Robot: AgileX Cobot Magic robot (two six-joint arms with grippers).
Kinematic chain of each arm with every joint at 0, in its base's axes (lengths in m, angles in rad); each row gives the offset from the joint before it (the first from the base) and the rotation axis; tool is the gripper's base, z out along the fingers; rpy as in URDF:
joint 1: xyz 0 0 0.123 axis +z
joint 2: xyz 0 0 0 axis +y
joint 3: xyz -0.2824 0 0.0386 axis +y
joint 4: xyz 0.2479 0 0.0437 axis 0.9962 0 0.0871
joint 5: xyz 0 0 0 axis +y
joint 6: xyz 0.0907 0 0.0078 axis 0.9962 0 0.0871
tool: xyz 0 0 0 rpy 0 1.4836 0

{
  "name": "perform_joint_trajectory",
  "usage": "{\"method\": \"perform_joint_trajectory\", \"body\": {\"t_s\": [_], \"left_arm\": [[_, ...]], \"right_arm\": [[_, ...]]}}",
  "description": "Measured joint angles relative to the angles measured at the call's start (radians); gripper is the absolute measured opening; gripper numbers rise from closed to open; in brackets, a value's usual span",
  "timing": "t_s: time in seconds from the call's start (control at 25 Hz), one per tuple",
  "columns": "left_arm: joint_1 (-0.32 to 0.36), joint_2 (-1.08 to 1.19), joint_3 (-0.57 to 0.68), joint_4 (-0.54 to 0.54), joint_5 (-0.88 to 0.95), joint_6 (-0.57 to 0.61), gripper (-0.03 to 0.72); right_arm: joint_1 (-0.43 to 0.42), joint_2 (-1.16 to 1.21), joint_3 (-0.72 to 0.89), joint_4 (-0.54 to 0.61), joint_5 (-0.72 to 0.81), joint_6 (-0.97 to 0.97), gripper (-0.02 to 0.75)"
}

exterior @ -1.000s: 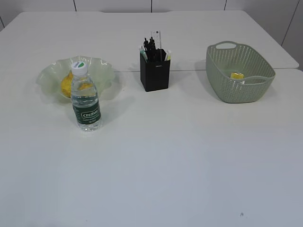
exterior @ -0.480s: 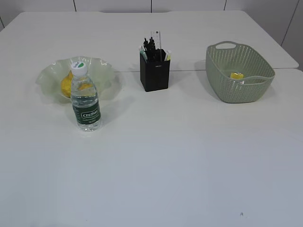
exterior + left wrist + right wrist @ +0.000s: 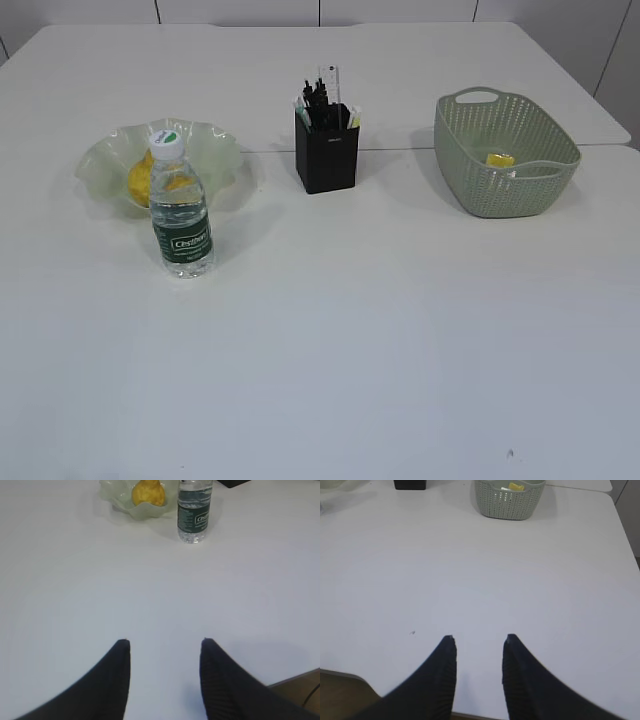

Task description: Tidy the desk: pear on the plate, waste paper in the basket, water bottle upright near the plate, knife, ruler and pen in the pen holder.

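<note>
**Two end effectors parted and empty over the worktop's near edge**

Both hang above bare white worktop (image 3: 330,330): the left end effector (image 3: 165,645) and the right end effector (image 3: 479,640) have their jaws spread with nothing between them. Toward the far left, the pear (image 3: 140,178) lies in the ruffled green plate (image 3: 215,150), and the water bottle (image 3: 181,215) stands upright just in front of it. The black pen holder (image 3: 327,160) sits mid-worktop, a clear ruler (image 3: 331,80) sticking up from it. Toward the far right edge, yellow waste paper (image 3: 500,160) lies in the green basket (image 3: 500,190).
</note>
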Motion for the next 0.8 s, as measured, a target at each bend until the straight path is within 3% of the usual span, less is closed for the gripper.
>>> {"method": "perform_joint_trajectory", "body": {"t_s": [0.8], "left_arm": [[-0.022,0.0,0.0,-0.002,-0.002,0.0,0.317]], "right_arm": [[0.0,0.0,0.0,0.0,0.0,0.0,0.239]]}}
